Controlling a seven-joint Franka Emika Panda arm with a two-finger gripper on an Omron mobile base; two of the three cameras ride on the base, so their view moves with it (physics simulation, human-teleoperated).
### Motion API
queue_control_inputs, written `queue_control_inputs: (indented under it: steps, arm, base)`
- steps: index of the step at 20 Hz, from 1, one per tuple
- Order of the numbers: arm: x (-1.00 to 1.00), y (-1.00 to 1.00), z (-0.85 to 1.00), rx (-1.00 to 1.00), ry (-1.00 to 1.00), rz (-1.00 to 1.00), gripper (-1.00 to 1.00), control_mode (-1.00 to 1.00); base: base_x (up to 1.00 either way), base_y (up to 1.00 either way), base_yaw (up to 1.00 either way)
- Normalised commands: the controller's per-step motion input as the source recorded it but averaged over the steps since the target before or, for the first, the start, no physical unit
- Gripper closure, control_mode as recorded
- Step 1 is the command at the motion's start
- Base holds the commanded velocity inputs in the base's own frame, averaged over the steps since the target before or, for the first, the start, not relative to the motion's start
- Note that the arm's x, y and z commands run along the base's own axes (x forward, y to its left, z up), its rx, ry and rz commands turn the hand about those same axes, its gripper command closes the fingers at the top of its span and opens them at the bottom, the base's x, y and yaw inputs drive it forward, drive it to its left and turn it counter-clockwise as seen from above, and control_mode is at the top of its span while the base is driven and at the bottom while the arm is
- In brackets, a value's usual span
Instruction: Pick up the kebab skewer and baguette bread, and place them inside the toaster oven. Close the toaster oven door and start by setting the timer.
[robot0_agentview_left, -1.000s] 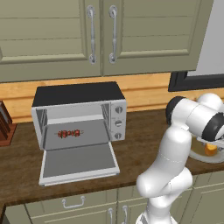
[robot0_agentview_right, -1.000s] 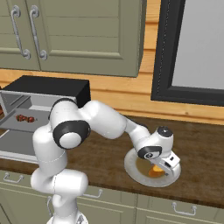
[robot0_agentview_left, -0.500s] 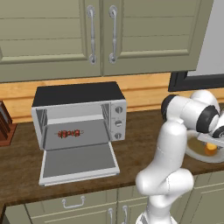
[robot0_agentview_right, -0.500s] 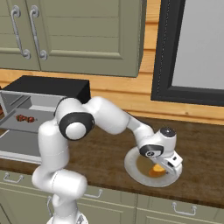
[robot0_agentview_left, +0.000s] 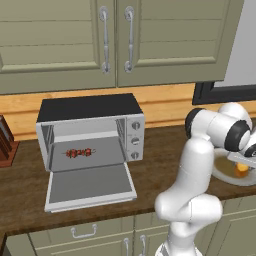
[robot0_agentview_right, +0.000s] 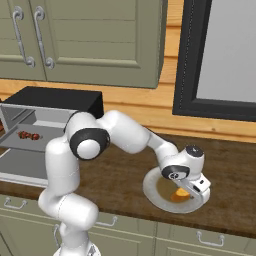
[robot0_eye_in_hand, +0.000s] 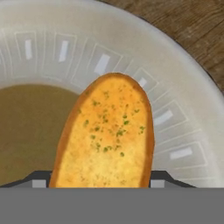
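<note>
One of the two foods was already seen inside the toaster oven (robot0_agentview_left: 90, 135): the kebab skewer (robot0_agentview_left: 79, 152) lay on the rack, at the centre left of the left base view, and it showed again at the left edge of the right base view. The toaster oven door (robot0_agentview_left: 91, 186) was hanging open, folded down flat in front of the cavity.

The baguette bread (robot0_eye_in_hand: 107, 135) was lying on a white plate (robot0_eye_in_hand: 183, 109) at the lower right of the right base view, well apart from the oven. The gripper (robot0_agentview_right: 192, 187) was placed low over that plate, and in the hand view its two dark tips were seen flanking the loaf at the bottom of the frame, one on each side. Whether the loaf was clamped or merely bracketed could not be told.

It was judged that roughly half of the loading was done. The bread was yet to be lifted and carried to the oven, the door shut, and the timer knob (robot0_agentview_left: 134, 141) turned.
</note>
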Motion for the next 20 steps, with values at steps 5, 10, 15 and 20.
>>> queue_control_inputs:
  steps: [5, 10, 15, 20]
  arm:
    - [-0.18, 0.00, -0.23, 0.00, 0.00, -0.03, 1.00, -1.00]
    - [-0.17, 0.00, -0.24, 0.00, 0.00, -0.02, 1.00, -1.00]
    - [-0.16, 0.00, 0.23, 0.00, 0.00, 0.00, 1.00, -1.00]
    - [-0.26, 0.01, 0.77, 0.00, 0.00, 0.00, 1.00, -1.00]
  base:
    - [0.00, 0.00, 0.00]
    - [0.00, 0.00, 0.00]
    - [0.00, 0.00, 0.00]
    - [0.00, 0.00, 0.00]
